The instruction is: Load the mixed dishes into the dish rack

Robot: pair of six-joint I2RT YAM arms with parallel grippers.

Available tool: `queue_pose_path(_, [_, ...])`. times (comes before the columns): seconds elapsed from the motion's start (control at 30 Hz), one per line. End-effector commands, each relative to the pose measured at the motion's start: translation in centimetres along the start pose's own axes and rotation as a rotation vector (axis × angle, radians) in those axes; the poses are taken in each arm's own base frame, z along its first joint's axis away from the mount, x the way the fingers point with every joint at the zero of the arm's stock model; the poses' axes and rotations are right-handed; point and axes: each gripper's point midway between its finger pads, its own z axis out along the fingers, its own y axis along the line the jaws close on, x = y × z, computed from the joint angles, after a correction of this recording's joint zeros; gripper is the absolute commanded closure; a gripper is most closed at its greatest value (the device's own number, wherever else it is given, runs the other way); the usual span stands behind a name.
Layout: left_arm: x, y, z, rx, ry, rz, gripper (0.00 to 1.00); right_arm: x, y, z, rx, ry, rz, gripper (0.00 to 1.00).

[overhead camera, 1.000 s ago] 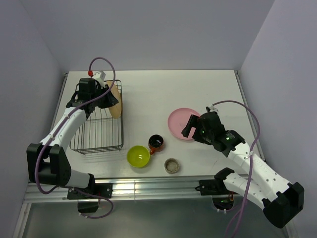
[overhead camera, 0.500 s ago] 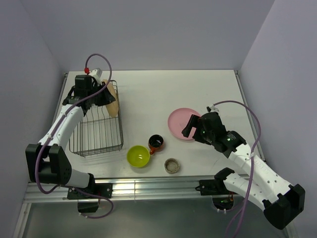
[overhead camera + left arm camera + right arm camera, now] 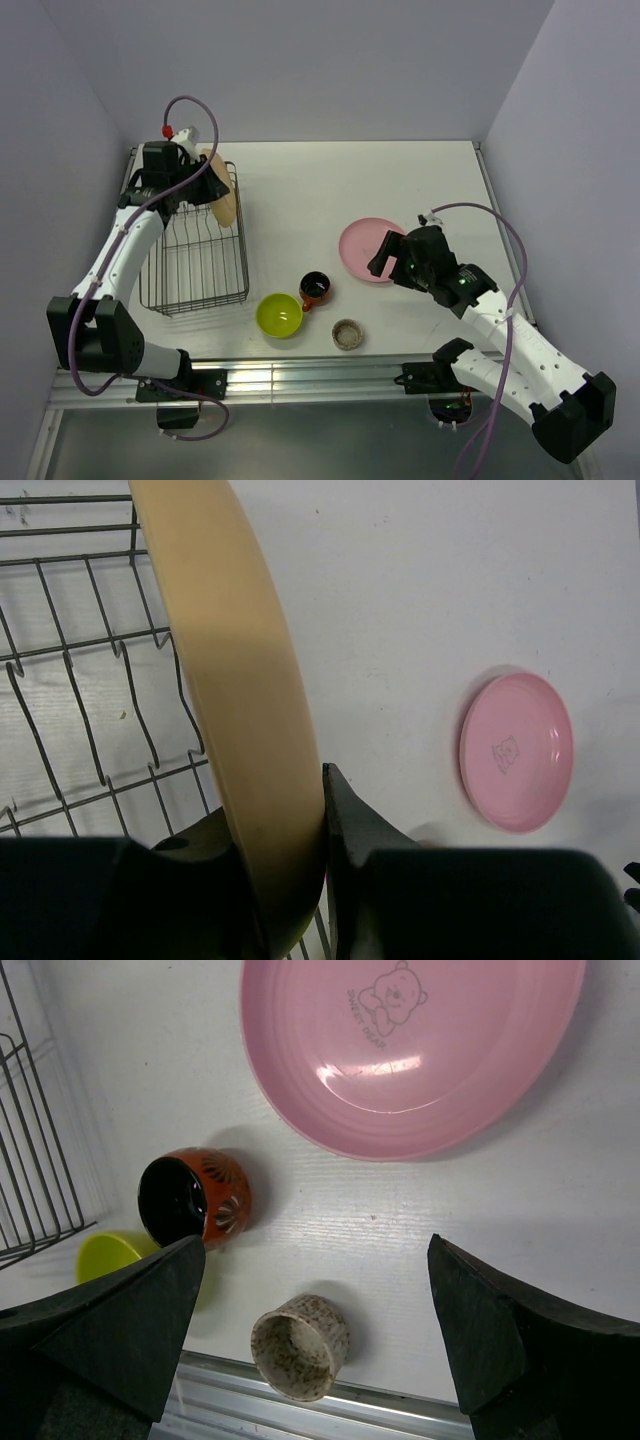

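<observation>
Yellow-orange plate [image 3: 226,196] gripped on edge at the far right corner of the dish rack [image 3: 195,270].

Top view: the left jaws pinch the plate upright over the rack's far right corner; I cannot tell whether it touches the wires. On the desk [image 3: 300,180], just off the rack's near right corner, sits the lime-green bowl [image 3: 279,314]. The red-orange mug [image 3: 315,288] is beside it, and the grey-beige cup [image 3: 347,333] further right. The pink plate [image 3: 362,250] lies farthest from the rack, under the right jaws.
Left wrist view: the jaws, narrowly parted, clamp the plate's rim, with rack prongs behind.
Right wrist view: the right jaws stand wide apart, holding nothing, above the mug, cup and pink plate.
</observation>
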Motion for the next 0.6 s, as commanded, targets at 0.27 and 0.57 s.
queue_pose_path(0.27, [-5.5,-5.5,-10.8,0.097,-0.287,0.042,1.00,-1.5,6.0,-0.5,-0.237,0.036,-0.017,0.02])
queue_pose_path(0.57, [-1.9,-12.2,-15.1,0.515,-0.282,0.023,1.00,-3.9,16.5,-3.8,-0.660,0.110,0.041,0.03])
